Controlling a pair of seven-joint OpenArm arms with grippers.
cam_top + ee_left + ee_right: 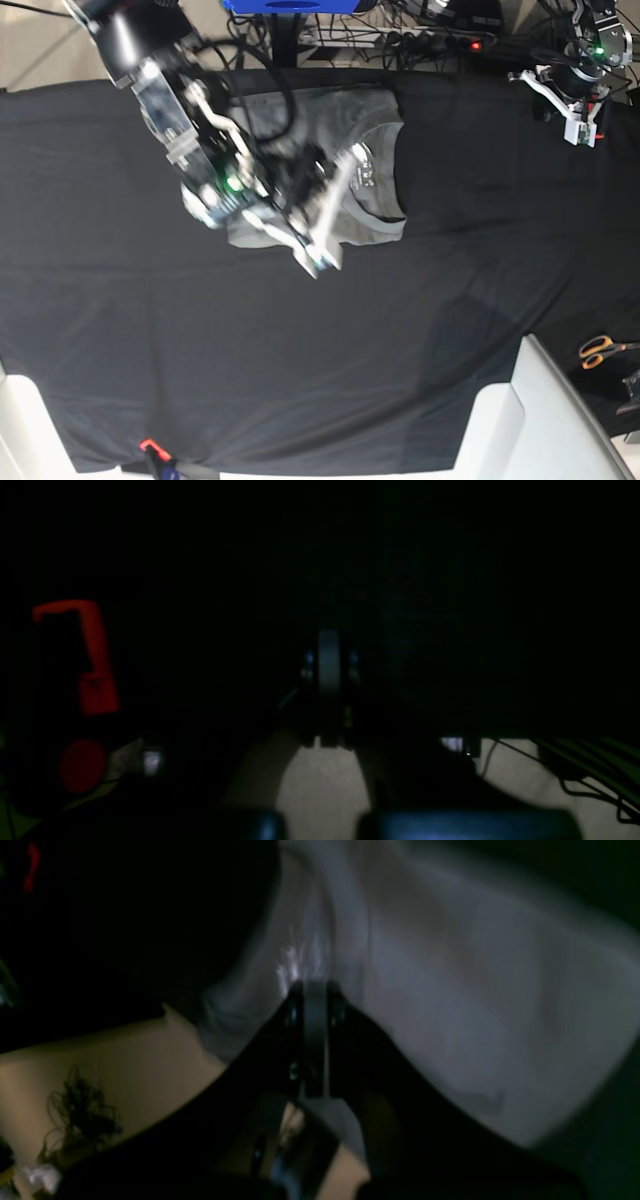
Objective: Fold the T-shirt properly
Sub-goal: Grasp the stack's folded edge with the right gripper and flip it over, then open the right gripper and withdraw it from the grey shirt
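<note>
My right hand is shut and empty above the T-shirt; my left hand, together, holds nothing.

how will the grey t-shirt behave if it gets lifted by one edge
Probably floppy: the T-shirt already lies in soft layered folds on the black cloth. It looks thin and light, so it would likely drape and sag. The folds may slide apart, since nothing pins them.
</note>
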